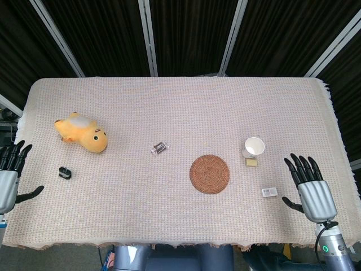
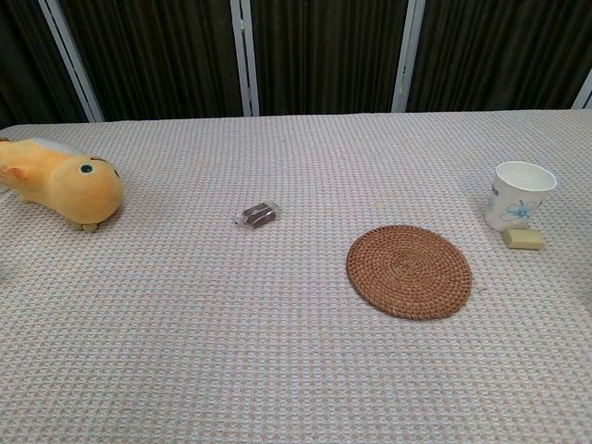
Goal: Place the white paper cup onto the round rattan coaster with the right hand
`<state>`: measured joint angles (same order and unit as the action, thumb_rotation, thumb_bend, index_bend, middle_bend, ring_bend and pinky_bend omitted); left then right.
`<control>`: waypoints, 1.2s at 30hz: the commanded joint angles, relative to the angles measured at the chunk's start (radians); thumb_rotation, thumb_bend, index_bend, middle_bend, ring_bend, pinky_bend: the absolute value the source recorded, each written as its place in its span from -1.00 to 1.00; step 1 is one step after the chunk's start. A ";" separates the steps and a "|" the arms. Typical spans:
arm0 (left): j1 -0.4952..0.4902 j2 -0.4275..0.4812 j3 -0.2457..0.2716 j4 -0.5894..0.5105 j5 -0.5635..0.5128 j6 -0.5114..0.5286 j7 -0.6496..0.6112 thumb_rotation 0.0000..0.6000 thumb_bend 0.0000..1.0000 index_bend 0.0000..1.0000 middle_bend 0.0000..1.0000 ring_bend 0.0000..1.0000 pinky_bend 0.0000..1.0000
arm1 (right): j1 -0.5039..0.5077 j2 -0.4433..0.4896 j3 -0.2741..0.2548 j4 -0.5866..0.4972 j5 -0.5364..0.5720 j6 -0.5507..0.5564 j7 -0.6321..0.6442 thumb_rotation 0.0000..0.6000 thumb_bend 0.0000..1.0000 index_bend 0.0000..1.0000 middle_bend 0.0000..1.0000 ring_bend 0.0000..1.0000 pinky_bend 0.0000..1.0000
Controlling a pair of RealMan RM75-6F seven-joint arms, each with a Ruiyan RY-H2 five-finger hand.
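On the table [image 1: 169,113], the round rattan coaster [image 1: 210,174] lies bare. The right robot hand [image 1: 309,186] hovers empty, fingers apart. The white paper cup [image 1: 253,148] stands upright right of the coaster; probably light and crushable, so grip its sidewall gently.

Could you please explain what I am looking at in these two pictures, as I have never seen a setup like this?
This is a two-armed robot at a table. The head view looks down from above; the chest view looks across from lower down. Its left hand and right hand hover open above the table's edges, holding nothing. On the woven cloth lie a white paper cup, upright, a round rattan coaster to its left, a yellow plush toy, a small wrapped item, a small black object, a yellowish block beside the cup and a small white packet.
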<state>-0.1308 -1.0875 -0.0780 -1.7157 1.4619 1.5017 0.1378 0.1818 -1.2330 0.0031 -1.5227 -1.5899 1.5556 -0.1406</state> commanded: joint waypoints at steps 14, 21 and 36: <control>0.004 0.012 -0.004 -0.007 -0.008 -0.001 0.010 1.00 -0.94 -1.00 -1.00 -1.00 -1.00 | 0.142 -0.030 0.080 -0.032 0.085 -0.260 -0.028 1.00 -1.00 -1.00 -1.00 -1.00 -1.00; -0.004 0.005 -0.015 -0.021 -0.037 -0.013 0.059 1.00 -0.93 -1.00 -1.00 -1.00 -1.00 | 0.309 -0.060 0.213 -0.027 0.337 -0.532 -0.103 1.00 -1.00 -1.00 -1.00 -1.00 -1.00; -0.023 -0.026 -0.038 -0.006 -0.113 -0.048 0.115 1.00 -0.93 -1.00 -1.00 -1.00 -1.00 | 0.477 -0.208 0.265 0.220 0.634 -0.716 -0.249 1.00 -1.00 -0.95 -0.69 -0.80 -0.66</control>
<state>-0.1526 -1.1124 -0.1144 -1.7222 1.3515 1.4551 0.2519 0.6484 -1.4264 0.2693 -1.3191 -0.9688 0.8523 -0.3809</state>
